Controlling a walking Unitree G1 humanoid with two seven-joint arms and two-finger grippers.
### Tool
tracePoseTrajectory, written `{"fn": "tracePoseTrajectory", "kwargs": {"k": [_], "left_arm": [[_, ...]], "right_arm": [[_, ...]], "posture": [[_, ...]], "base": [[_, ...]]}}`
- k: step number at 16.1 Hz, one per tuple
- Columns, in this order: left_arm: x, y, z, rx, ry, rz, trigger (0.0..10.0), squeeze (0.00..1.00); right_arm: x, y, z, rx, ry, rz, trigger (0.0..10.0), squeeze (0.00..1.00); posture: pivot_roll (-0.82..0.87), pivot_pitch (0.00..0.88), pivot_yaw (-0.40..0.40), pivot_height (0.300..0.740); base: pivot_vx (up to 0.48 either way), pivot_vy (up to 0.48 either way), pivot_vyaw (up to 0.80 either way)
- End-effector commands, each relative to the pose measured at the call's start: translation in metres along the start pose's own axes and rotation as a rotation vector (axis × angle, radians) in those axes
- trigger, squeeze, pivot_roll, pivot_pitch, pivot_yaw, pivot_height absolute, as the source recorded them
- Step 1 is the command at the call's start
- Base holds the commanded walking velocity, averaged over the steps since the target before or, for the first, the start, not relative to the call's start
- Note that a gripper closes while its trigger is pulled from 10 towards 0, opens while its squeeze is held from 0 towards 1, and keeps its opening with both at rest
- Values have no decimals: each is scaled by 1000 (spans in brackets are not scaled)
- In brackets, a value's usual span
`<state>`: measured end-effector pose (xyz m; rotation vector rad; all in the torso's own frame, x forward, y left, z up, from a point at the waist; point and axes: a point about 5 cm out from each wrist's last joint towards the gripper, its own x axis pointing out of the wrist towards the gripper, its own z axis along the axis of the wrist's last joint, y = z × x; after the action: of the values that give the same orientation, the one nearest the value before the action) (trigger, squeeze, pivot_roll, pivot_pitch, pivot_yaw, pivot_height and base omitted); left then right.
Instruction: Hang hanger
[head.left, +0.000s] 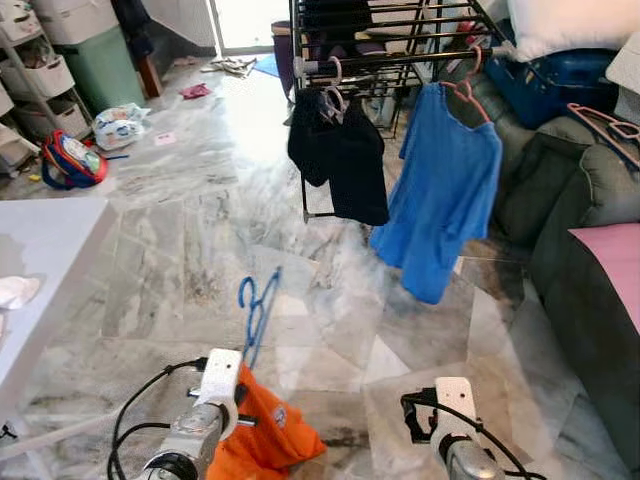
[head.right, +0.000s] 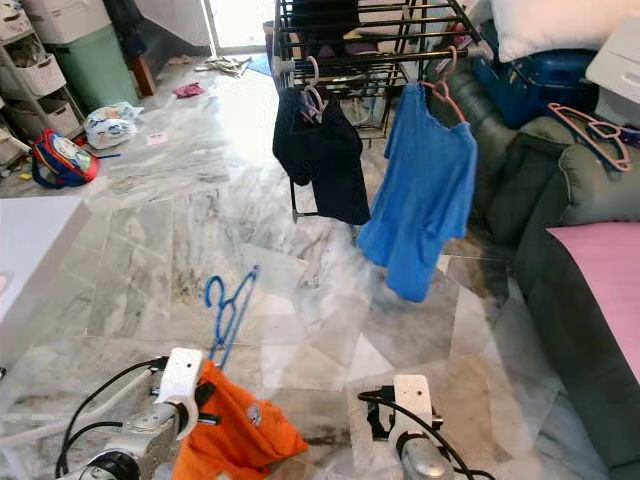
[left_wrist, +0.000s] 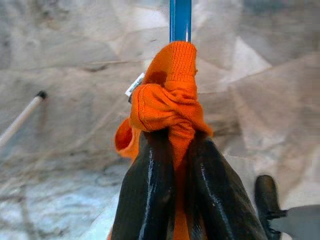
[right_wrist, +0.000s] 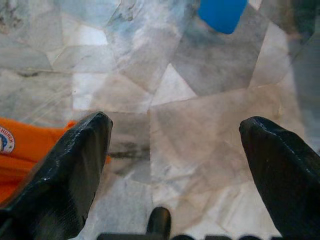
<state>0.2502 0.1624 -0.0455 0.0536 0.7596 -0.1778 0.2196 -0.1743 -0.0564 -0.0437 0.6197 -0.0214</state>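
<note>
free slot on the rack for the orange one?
Rack rail: a bare stretch between the dark shirt and blue shirt. Crowded right of the blue shirt, by the sofa. Left gripper holds the orange garment on its blue hanger.

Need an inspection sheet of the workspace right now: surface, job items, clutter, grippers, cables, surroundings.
Surface: grey marble floor, dark smudge near the robot.
Job's things: blue hanger carrying an orange garment; drying rack ahead with a black garment and a blue shirt already hung.
Clutter: plastic bag, colourful bag, pink hangers on the sofa.
Grippers: left gripper shut on the orange garment at the hanger; right gripper open, empty.
Cables: black cables at both wrists.
Surroundings: grey sofa on the right, white table on the left, storage drawers.
</note>
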Motion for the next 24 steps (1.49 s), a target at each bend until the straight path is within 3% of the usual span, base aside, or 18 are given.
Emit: {"fn": "tracePoseTrajectory", "kwargs": {"k": [1,4,6,9,11,12,15,16,17,18,19,21,24], "left_arm": [[2,4,18,38,-62,-11,10000,0],[4,7,69,50,-214,-49,10000,0],[3,8,102,63,-313,-59,10000,0],[1,-15,138,137,-444,-152,10000,0],[-1,-23,151,184,-488,-195,10000,0],[-5,-30,169,229,-529,-289,10000,0],[-21,-42,205,454,-629,-458,10000,0],[-26,-42,216,479,-663,-489,10000,0],[-35,-41,232,567,-707,-512,10000,0],[-37,-40,235,589,-712,-514,10000,0],[-46,-40,245,733,-745,-533,10000,0],[-54,-40,251,931,-752,-558,10000,0],[-60,-39,254,1088,-778,-534,10000,0]], "right_arm": [[2,-2,8,-11,-42,-2,10000,0],[6,-9,26,-19,-122,-14,10000,0],[7,-14,41,-109,-202,-40,10000,0],[6,-11,53,-191,-273,20,10000,0],[7,-13,61,-239,-311,39,10000,0],[6,-17,79,-289,-383,105,10000,0],[3,-33,109,-308,-478,192,10000,0],[1,-36,115,-313,-497,213,10000,0],[-2,-40,120,-351,-511,246,10000,0],[-2,-40,120,-362,-511,253,10000,0],[-6,-44,121,-399,-520,283,10000,0],[-12,-50,123,-402,-518,347,10000,0],[-16,-60,125,-405,-509,365,10000,0]], "posture": [[-101,118,53,740],[-96,129,56,740],[-97,111,57,740],[-98,49,44,740],[-99,42,42,740],[-104,42,43,740],[-108,70,52,740],[-107,83,58,740],[-107,95,61,740],[-106,98,61,740],[-100,114,63,740],[-93,130,61,740],[-85,144,65,740]], "base": [[0,0,0],[0,0,0],[0,0,0],[0,0,0],[0,0,0],[0,0,0],[0,0,0],[0,0,0],[0,0,0],[0,0,0],[0,0,0],[0,0,0],[0,0,0]]}}
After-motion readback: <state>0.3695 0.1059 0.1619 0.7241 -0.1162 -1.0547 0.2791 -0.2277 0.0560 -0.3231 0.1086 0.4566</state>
